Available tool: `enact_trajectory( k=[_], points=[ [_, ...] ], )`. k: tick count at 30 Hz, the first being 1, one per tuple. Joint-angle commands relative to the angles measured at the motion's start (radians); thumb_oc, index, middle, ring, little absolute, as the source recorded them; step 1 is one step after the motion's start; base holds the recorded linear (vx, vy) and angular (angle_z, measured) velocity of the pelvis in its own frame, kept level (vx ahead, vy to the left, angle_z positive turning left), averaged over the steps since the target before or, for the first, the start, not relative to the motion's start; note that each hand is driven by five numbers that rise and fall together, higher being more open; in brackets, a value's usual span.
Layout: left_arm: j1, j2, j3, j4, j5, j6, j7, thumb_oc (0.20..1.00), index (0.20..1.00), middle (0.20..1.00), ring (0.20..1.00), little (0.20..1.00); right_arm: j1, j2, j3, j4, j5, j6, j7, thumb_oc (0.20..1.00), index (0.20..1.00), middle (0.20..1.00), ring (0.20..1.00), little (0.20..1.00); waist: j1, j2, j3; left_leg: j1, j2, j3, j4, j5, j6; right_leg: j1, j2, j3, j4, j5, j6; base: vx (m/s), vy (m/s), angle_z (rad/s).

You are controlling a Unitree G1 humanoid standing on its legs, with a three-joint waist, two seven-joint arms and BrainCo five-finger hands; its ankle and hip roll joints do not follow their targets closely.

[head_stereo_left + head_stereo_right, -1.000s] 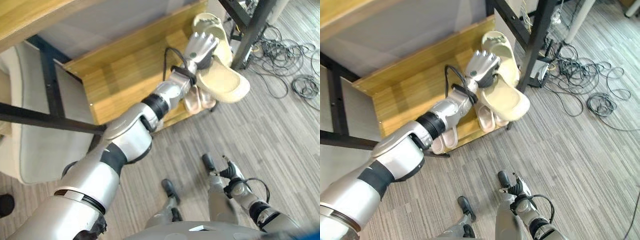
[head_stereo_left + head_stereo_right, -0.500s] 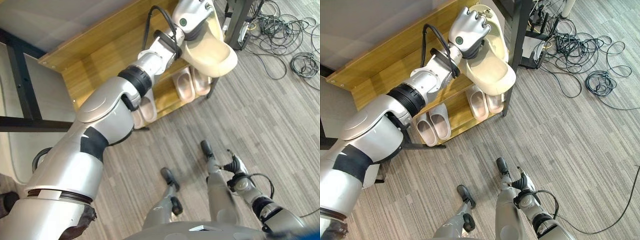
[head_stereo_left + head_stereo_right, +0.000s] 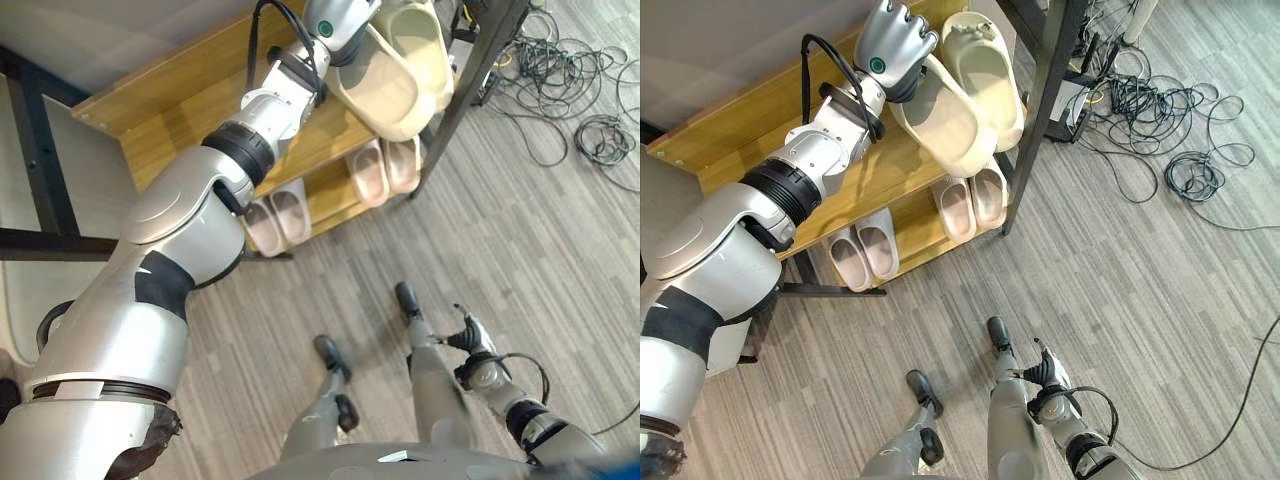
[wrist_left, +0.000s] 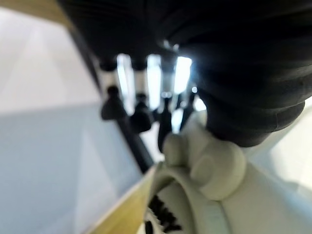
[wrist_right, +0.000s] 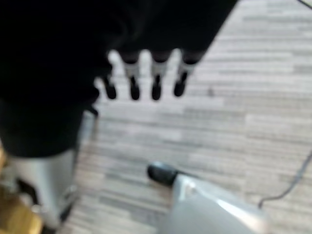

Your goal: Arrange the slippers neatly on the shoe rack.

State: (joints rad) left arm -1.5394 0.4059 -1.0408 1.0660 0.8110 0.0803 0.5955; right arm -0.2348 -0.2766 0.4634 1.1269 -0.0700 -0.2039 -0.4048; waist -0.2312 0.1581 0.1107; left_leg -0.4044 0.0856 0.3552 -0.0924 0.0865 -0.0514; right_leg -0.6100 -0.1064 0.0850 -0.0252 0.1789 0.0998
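Wooden shoe rack, two tiers, black metal frame, standing on grey striped floor.

Top shelf: one cream slipper lying flat at the right end, beside the black upright post. A second cream slipper is in my left hand, just beside it; whether it is resting on the board cannot be told.

Lower shelf: two pairs of pale pink slippers lying side by side, heels outward — one pair at the right end, one pair further left.

Floor: black cables lying coiled right of the rack.
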Motion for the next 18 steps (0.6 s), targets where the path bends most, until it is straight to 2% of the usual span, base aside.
enact_trajectory(
  k=[1, 9, 10, 11, 18],
  points=[
    [-0.114, 0.028, 0.042, 0.108, 0.026, 0.038, 0.049, 0.200, 0.200, 0.200, 0.200, 0.200, 0.005, -0.009, 0.024, 0.046, -0.005, -0.019, -0.012, 1.000, 1.000, 1.000, 1.000, 1.000, -0.002, 0.016, -0.005, -0.024, 0.111, -0.126, 0.005, 0.027, -0.115, 0.034, -0.033, -0.059, -0.009, -0.040, 0.103, 0.02, 0.011, 0.04],
    [-0.116, 0.011, 0.051, 0.149, 0.009, 0.043, 0.033, 0.200, 0.200, 0.200, 0.200, 0.200, -0.018, 0.002, 0.030, 0.054, -0.008, -0.015, -0.020, 1.000, 1.000, 1.000, 1.000, 1.000, -0.005, 0.013, -0.002, -0.050, 0.118, -0.124, 0.005, 0.032, -0.116, 0.000, -0.023, -0.052, -0.003, -0.036, 0.100, 0.00, 0.002, 0.01],
    [-0.116, 0.012, 0.049, 0.147, 0.009, 0.042, 0.033, 0.514, 0.514, 0.514, 0.514, 0.514, -0.017, 0.004, 0.031, 0.055, -0.004, -0.015, -0.020, 1.000, 1.000, 1.000, 1.000, 1.000, -0.005, 0.010, -0.003, -0.056, 0.120, -0.122, 0.005, 0.035, -0.118, -0.011, -0.021, -0.048, 0.000, -0.032, 0.099, 0.00, 0.000, 0.00],
    [-0.110, 0.011, 0.046, 0.147, 0.012, 0.039, 0.030, 1.000, 1.000, 1.000, 1.000, 1.000, -0.021, 0.005, 0.032, 0.058, -0.004, -0.013, -0.020, 1.000, 1.000, 1.000, 1.000, 1.000, -0.004, 0.011, -0.003, -0.057, 0.121, -0.121, 0.005, 0.037, -0.118, -0.014, -0.022, -0.048, 0.003, -0.034, 0.099, 0.00, 0.000, 0.00],
    [-0.090, -0.021, 0.066, 0.193, -0.010, 0.040, -0.007, 1.000, 1.000, 1.000, 1.000, 1.000, -0.036, 0.010, 0.032, 0.063, -0.003, -0.009, -0.024, 1.000, 1.000, 1.000, 1.000, 1.000, -0.002, 0.008, 0.003, -0.066, 0.125, -0.120, 0.005, 0.037, -0.118, -0.028, -0.019, -0.053, 0.009, -0.035, 0.097, 0.00, 0.000, 0.00]
  ],
)
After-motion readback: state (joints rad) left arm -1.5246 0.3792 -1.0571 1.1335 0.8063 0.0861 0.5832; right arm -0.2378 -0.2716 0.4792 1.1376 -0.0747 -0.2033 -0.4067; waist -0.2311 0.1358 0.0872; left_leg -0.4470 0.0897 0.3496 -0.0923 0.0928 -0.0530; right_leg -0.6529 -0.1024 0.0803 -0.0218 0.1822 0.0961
